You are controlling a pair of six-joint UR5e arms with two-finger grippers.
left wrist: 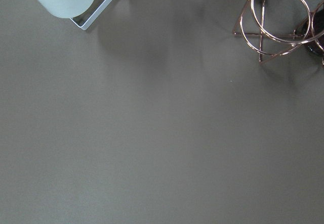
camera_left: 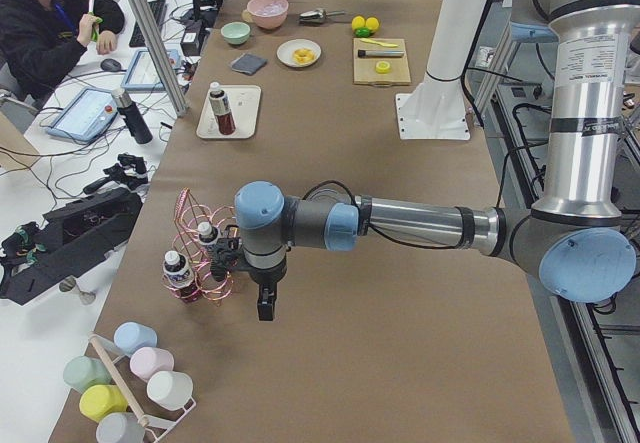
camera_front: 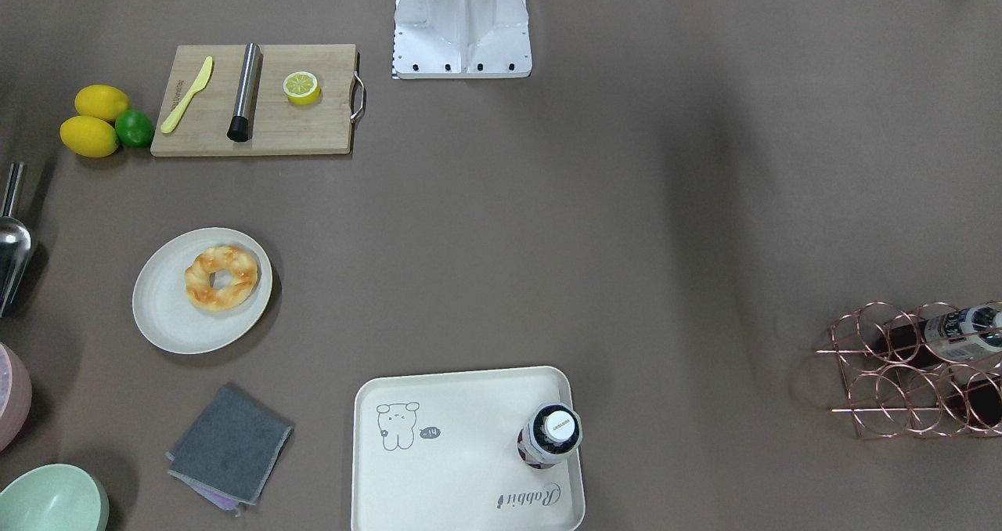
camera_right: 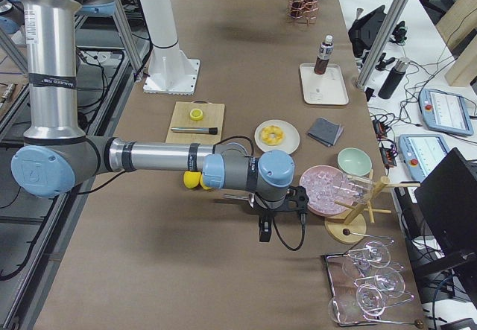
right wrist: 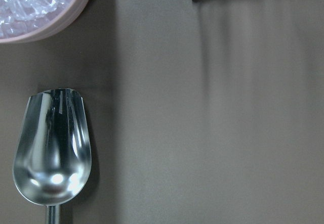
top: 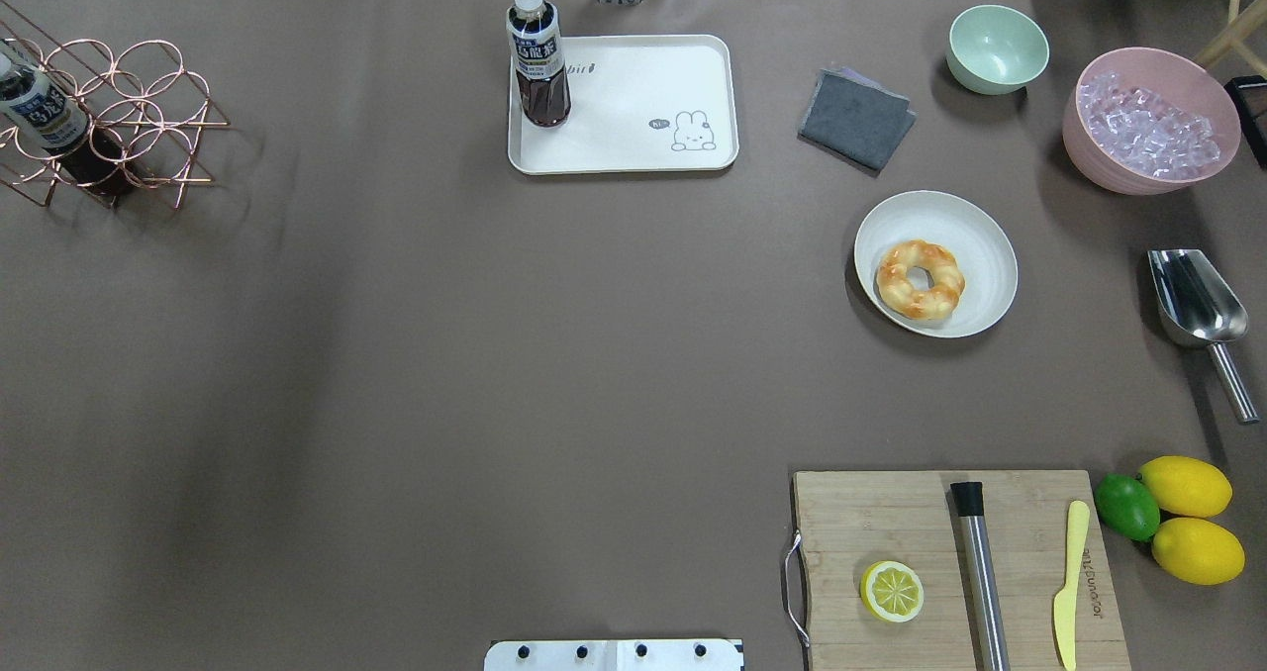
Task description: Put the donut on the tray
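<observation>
The donut [camera_front: 221,277] is golden with orange-brown patches and lies on a round off-white plate [camera_front: 160,316]; in the overhead view the donut [top: 921,278] is right of centre. The cream tray [camera_front: 454,468] with the bear drawing sits at the far edge [top: 633,97], with a dark bottle [top: 537,57] standing on one corner. My left gripper [camera_left: 266,308] hangs over the table's left end near the wire rack. My right gripper [camera_right: 264,233] hangs over the right end near the ice bowl. Both show only in side views, so I cannot tell whether they are open or shut.
A grey cloth [top: 855,119] lies between tray and plate. A cutting board [top: 891,513] bears a halved lemon, a steel tube and a yellow knife. Lemons and a lime [top: 1178,513], a steel scoop [top: 1193,300], a pink ice bowl [top: 1148,122], a green bowl [top: 996,49] and a copper rack [top: 99,117] stand around.
</observation>
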